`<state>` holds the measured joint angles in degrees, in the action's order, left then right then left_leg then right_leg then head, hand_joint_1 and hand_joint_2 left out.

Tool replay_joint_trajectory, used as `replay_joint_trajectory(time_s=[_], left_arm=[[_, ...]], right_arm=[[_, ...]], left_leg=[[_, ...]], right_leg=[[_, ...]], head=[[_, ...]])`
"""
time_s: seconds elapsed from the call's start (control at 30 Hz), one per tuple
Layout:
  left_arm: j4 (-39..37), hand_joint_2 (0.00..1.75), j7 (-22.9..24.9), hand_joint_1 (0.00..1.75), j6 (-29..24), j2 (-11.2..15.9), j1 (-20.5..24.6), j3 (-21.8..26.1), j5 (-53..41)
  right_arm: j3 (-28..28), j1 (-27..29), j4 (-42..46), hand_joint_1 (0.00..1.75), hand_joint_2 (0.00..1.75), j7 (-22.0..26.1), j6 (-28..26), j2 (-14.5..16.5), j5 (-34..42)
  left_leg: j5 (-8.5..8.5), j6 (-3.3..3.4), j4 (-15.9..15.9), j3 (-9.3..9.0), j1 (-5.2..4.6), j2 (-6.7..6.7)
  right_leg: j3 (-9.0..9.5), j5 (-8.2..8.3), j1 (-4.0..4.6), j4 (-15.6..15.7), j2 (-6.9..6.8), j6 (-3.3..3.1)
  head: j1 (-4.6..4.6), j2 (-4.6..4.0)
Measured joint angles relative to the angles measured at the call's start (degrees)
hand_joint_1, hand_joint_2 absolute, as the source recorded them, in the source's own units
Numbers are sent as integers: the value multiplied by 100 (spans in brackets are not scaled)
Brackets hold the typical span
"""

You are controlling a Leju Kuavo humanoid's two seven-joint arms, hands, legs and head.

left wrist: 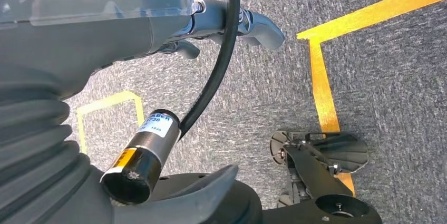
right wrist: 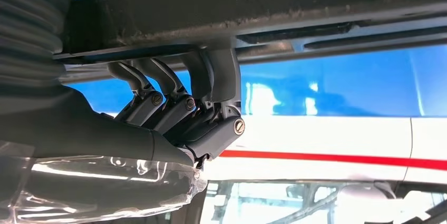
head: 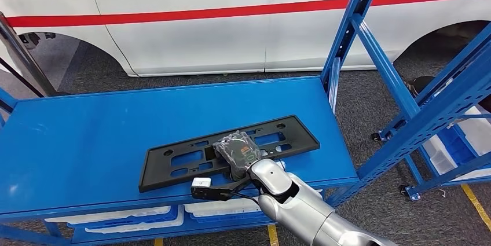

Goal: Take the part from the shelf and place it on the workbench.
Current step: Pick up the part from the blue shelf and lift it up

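Low centre in the head view, the right hand is resting on the part, fingers curling over its edge, gripping it on the shelf; letting go of it likely comes next. The left hand is hanging over floor, open and holding nothing

Bright, even light; glare whitens the right wrist view's background.

Motor cylinder label is only partly readable.
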<state>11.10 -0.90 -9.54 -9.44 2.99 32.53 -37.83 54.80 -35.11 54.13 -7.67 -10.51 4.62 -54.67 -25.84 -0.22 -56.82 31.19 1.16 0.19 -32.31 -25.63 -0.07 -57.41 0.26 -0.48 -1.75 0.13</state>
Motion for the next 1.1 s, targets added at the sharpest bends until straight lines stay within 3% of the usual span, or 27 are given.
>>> replay_joint_trajectory(time_s=[0.43, 0.47, 0.57, 0.6, 1.1], left_arm=[[0, 175, -26, 0, 1, 0, 2, 17, -72], [0, 175, -26, 0, 3, 0, 2, 18, -73], [0, 175, -27, 0, 16, 0, 4, 19, -78], [0, 175, -28, 0, 22, 0, 4, 19, -83], [0, 175, -17, 0, 58, 0, 10, 27, -116]], right_arm=[[-235, 194, 230, 175, 175, 61, -400, -57, -86], [-255, 207, 238, 161, 175, 64, -407, -58, -86], [-294, 242, 244, 32, 175, 71, -407, -62, -88], [-298, 251, 240, 1, 175, 72, -403, -63, -94], [-312, 260, 26, 0, 175, 72, -293, -62, -200]], left_leg=[[-2, -1, 1, 11, 0, 0], [-2, -1, 1, 11, 0, 0], [-2, -1, 1, 11, 0, 0], [-2, -1, 1, 12, 0, 0], [-2, -1, 1, 13, 0, 0]], right_leg=[[-10, -5, 1, 0, 0, -4], [-10, -5, 1, 0, 0, -4], [-11, -5, 1, 0, 0, -4], [-11, -5, 1, 0, 0, -4], [-12, -5, 1, 0, 0, -4]], head=[[0, 0], [0, 0], [0, 0], [0, 0], [0, 0]])
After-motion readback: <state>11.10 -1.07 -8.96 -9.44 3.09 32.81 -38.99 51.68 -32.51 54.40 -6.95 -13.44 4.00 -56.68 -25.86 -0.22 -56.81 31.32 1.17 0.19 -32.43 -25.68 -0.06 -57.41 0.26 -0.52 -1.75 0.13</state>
